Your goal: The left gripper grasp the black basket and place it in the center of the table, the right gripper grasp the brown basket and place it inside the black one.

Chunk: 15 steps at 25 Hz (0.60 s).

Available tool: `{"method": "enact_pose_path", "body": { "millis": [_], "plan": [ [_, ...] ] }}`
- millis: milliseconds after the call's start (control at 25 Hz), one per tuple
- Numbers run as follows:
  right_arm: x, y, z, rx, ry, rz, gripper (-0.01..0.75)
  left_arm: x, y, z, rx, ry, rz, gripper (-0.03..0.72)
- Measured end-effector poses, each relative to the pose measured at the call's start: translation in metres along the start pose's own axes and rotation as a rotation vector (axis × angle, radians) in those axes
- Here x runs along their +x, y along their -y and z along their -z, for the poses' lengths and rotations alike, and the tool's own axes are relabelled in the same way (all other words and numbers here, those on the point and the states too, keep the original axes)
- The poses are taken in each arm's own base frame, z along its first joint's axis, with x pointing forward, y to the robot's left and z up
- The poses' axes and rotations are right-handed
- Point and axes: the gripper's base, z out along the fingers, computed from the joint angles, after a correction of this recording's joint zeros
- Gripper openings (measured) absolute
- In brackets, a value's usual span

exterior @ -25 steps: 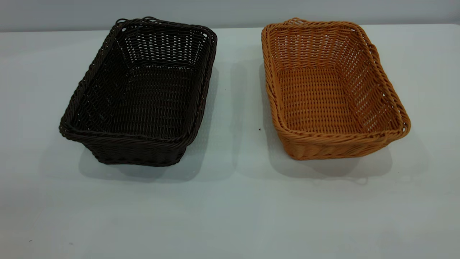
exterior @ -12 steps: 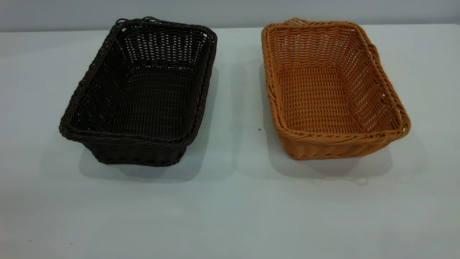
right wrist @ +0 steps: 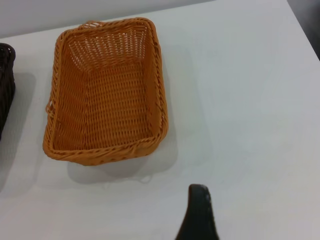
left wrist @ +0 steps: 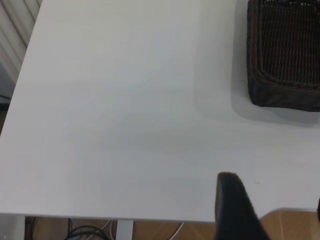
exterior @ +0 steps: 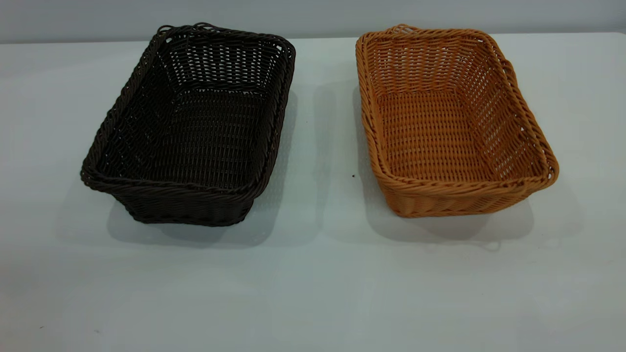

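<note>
Nothing moved since the earlier frames. Black basket [exterior: 188, 129] and brown basket [exterior: 447, 122] sit side by side, apart, on the table [exterior: 313, 283]. My left finger [left wrist: 234, 207] and right finger [right wrist: 198, 212] hover clear; both grippers open and empty.

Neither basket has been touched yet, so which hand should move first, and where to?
Probably the left hand: bring it toward the black basket and line up on its braided rim. That basket sits left of the table's middle, apart from the brown basket, and has to be centred first. In the left wrist view the basket is far from the finger, so nothing is grasped.
</note>
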Motion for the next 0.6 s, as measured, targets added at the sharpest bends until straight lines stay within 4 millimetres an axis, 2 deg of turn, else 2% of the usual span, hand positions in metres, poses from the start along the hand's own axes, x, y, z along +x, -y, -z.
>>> {"method": "enact_pose_path", "body": {
  "millis": [120, 240, 440, 600],
  "plan": [
    [-0.005, -0.003, -0.007, -0.030, -0.064, 0.025, 0.540, -0.001, 0.000, -0.001, -0.001, -0.005, -0.001, 0.357],
    [-0.015, -0.007, -0.027, -0.083, -0.220, 0.038, 0.580, -0.008, 0.001, -0.008, -0.005, -0.083, -0.004, 0.384],
    [-0.027, -0.010, -0.063, -0.137, -0.456, -0.009, 0.586, -0.036, 0.006, -0.040, -0.010, -0.282, -0.053, 0.490],
    [-0.037, -0.012, -0.097, -0.186, -0.563, -0.057, 0.586, -0.064, 0.012, -0.074, 0.016, -0.328, -0.088, 0.547]
  ]
}}
